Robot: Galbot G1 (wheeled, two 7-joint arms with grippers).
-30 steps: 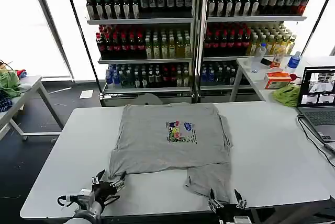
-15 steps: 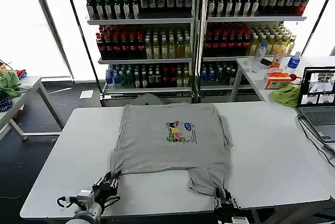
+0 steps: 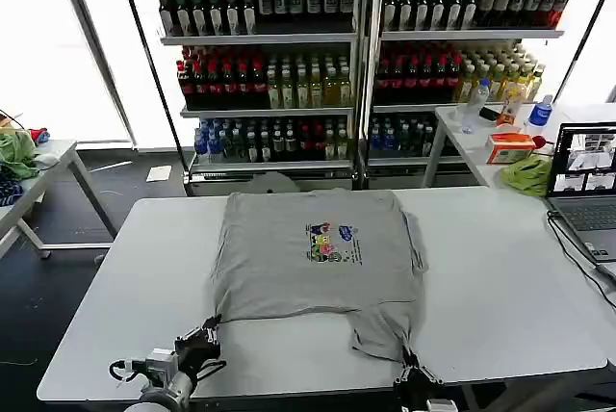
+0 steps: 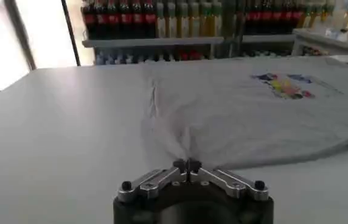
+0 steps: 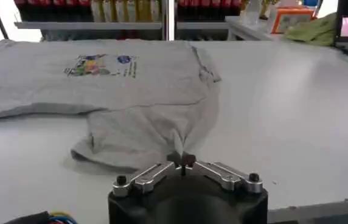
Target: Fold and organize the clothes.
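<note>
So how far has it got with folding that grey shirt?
Barely started. Done: the light grey cotton shirt with the multicoloured chest print lies spread on the white table, print up. In hand: the left tool is shut on the shirt's near left corner, the right tool on the near right corner. Left: no fold shows yet, so all the folding and tidying away.

Left gripper (image 4: 187, 164): black rounded housing, 2 silver metal finger links, each with 1 black screw. Right gripper (image 5: 183, 161) was identical. Coloured cables (image 5: 55, 217) ran beside the right housing; black cable looped near the left wrist.
</note>
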